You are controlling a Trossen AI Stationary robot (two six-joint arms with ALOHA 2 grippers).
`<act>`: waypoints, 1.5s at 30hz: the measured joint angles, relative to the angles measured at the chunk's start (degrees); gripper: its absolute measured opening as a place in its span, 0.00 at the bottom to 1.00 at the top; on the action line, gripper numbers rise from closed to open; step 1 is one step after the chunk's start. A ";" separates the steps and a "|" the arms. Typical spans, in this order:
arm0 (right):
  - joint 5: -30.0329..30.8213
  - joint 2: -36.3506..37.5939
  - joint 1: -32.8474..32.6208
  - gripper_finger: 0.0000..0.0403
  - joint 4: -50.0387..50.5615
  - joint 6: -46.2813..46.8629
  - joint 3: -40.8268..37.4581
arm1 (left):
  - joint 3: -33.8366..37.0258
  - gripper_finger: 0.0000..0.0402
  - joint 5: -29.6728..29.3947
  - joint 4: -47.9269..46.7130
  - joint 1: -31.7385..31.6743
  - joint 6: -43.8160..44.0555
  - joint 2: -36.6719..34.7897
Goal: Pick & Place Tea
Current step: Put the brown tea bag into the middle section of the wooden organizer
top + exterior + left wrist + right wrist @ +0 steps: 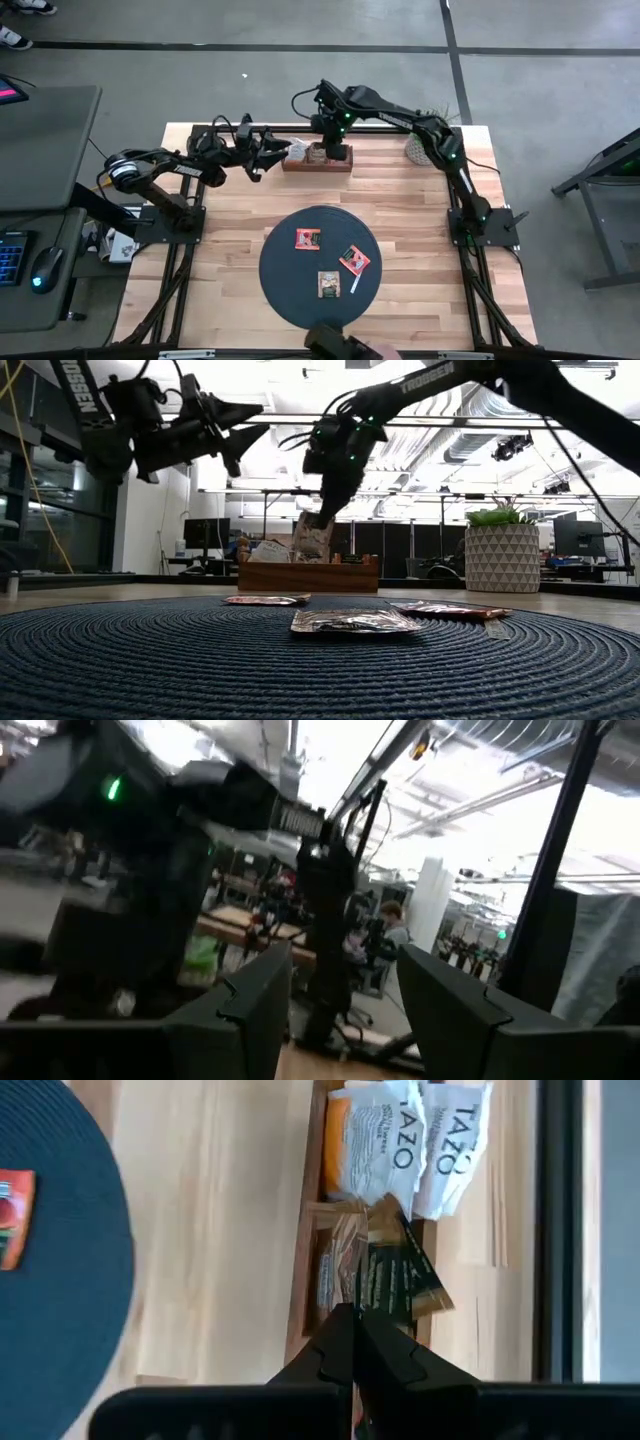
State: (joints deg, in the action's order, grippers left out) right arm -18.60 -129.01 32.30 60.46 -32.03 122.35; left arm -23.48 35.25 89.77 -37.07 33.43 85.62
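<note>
Hovering above the wooden box (317, 159) at the far edge of the desk (230, 215), the right hand (331, 152) points down, its fingers clenched on a dark green-gold tea sachet (400, 1275) that stands in the box. White sachets (405, 1140) fill the neighbouring compartment of the box. The left hand (272, 152) hangs in the air just beside the box's left end, fingers (250, 1010) released and holding nothing. Three sachets lie flat on the dark round mat (285, 270) near the front of the desk: a red one (307, 239), a second red one (354, 260), and a brown-green one (328, 285). A potted plant (420, 150) stands at the far right corner of the desk.
</note>
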 joint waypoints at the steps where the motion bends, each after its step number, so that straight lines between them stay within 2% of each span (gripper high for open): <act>1: 0.32 -1.14 -0.04 0.00 0.34 -0.36 1.10 | 0.33 0.45 -0.19 0.05 0.38 -0.01 -0.20; 6: 1.69 -4.85 -0.27 0.00 1.71 -1.13 3.49 | 1.49 0.45 -0.74 0.01 0.47 0.28 -0.08; 18: 10.31 -5.35 -1.15 0.00 -0.94 -3.03 0.58 | 1.64 0.45 0.03 -1.02 0.47 0.26 0.03; 34: 14.26 -5.35 -1.98 0.00 1.12 -2.54 0.56 | 1.64 0.45 1.48 -1.47 0.36 0.58 0.03; 39: 14.06 -5.35 -2.12 0.04 1.66 -2.01 0.56 | 1.64 0.45 1.78 -1.34 0.36 1.35 0.03; 45: 13.98 -5.35 -2.88 0.13 1.65 -1.29 0.56 | 1.64 0.45 1.83 -1.31 0.36 1.36 0.05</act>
State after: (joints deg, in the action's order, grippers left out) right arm -4.62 -134.37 29.42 62.11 -33.31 122.91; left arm -21.85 37.08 88.47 -36.71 34.79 85.67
